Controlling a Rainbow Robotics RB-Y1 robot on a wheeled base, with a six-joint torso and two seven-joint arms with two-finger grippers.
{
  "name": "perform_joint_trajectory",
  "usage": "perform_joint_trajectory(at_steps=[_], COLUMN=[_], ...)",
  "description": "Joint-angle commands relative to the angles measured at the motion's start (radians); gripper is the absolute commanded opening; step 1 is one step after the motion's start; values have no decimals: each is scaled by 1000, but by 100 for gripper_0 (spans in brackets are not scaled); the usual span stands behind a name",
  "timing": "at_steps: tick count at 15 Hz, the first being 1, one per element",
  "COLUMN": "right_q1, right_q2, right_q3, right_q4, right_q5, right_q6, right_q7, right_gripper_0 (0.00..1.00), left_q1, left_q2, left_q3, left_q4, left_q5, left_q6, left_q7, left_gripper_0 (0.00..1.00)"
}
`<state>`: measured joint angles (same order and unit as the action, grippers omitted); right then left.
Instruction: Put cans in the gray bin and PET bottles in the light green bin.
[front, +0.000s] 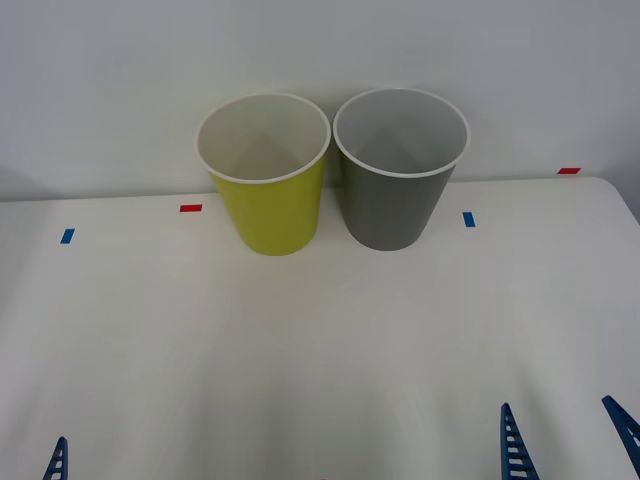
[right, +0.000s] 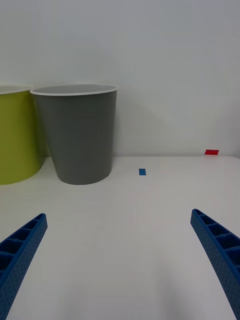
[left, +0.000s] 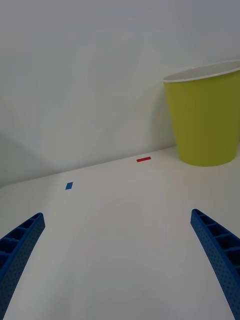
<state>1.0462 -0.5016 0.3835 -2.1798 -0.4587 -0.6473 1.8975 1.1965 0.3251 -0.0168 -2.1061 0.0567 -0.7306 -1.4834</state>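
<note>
The light green bin (front: 270, 200) and the gray bin (front: 395, 190) stand upright side by side at the back of the white table, almost touching, the green one on the left. What I see of their insides is bare. The cans and PET bottles are out of view. My right gripper (front: 556, 405) hovers open near the table's front edge, in front of and to the right of the gray bin (right: 80, 135), with nothing between its fingers. My left gripper (left: 117, 215) is open and empty at the front left, with the green bin (left: 207, 120) far ahead.
Small tape marks lie on the table (front: 300, 330): blue (front: 67, 236) and red (front: 190, 208) on the left, blue (front: 468, 218) and red (front: 568, 171) on the right. A plain white wall rises just behind the bins.
</note>
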Motion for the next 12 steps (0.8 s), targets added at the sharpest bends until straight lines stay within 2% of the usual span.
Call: perform_joint_trajectory(at_steps=[1, 12], right_q1=[0, 0], right_q2=[0, 0], right_q3=[0, 0], right_q4=[0, 0], right_q5=[0, 0], right_q6=[0, 0], right_q7=[0, 0], right_gripper_0=[100, 100], left_q1=[0, 0], left_q2=[0, 0], left_q3=[0, 0], left_q4=[0, 0], left_q5=[0, 0], left_q6=[0, 0], left_q7=[0, 0], left_gripper_0=[100, 100])
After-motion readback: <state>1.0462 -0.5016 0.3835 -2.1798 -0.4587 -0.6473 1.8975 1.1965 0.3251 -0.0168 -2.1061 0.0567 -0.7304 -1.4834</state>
